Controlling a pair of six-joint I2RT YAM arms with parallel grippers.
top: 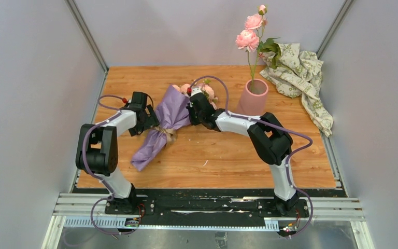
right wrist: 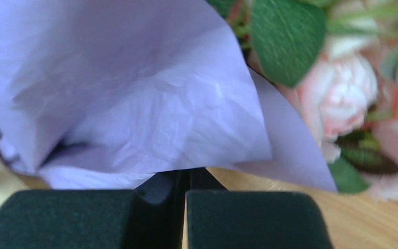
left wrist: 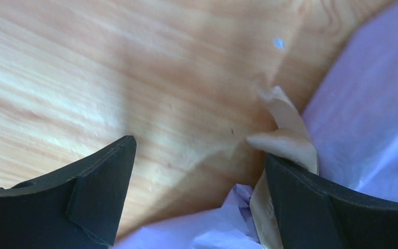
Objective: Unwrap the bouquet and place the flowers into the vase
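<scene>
Purple-wrapped bouquet (top: 165, 122) lies centre frame; left gripper (left wrist: 199, 150) reaches in, spread wide by the ribbon (left wrist: 285, 129), right gripper (right wrist: 187, 174) leans in, clenched shut at the bouquet's edge.

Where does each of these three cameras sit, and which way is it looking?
Top external: above, behind the arms, looking down on table, bouquet, vase; both arms show.
Left wrist: on the left arm, facing table and ribbon; open left gripper shows.
Right wrist: on the right arm, facing flowers; shut right gripper shows.
Shared: the bouquet's lilac paper.
</scene>
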